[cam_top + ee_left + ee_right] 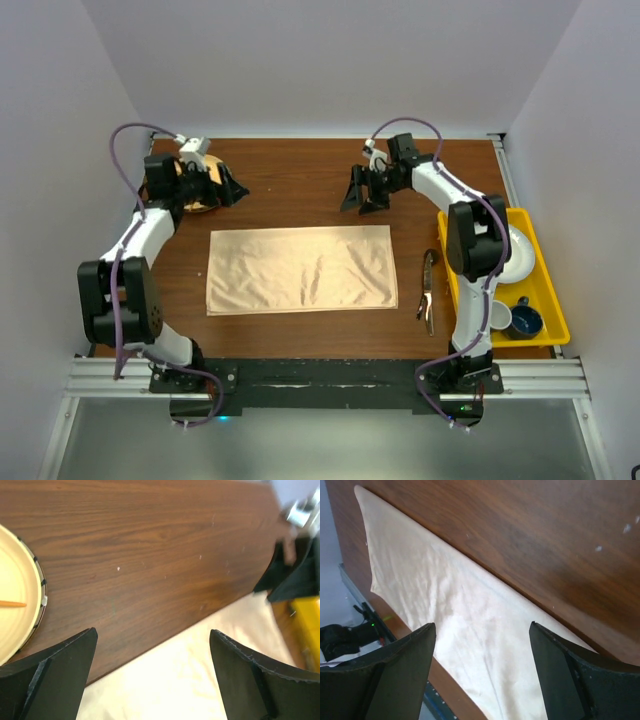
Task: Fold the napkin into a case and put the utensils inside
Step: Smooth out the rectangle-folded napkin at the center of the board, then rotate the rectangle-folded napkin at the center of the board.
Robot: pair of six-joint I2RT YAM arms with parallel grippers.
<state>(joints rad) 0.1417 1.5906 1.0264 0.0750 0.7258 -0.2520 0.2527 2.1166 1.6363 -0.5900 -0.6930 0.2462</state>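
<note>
The peach-orange napkin (pixel 300 268) lies flat as a wide rectangle in the middle of the table, lightly wrinkled; it also shows pale in the left wrist view (pixel 200 675) and the right wrist view (pixel 450 610). No case shape shows. Dark utensils (pixel 428 291) lie on the wood just right of the napkin. My left gripper (pixel 232 186) hangs open over the far left, beyond the napkin's far left corner, nothing between its fingers. My right gripper (pixel 363 190) hangs open above the wood beyond the napkin's far right corner, also empty.
A round wooden plate (pixel 200 190) sits under the left wrist at the far left, its rim (pixel 39 587) in the left wrist view. A yellow tray (pixel 547 300) at the right edge holds a white bowl (pixel 515 252) and cups (pixel 524 320).
</note>
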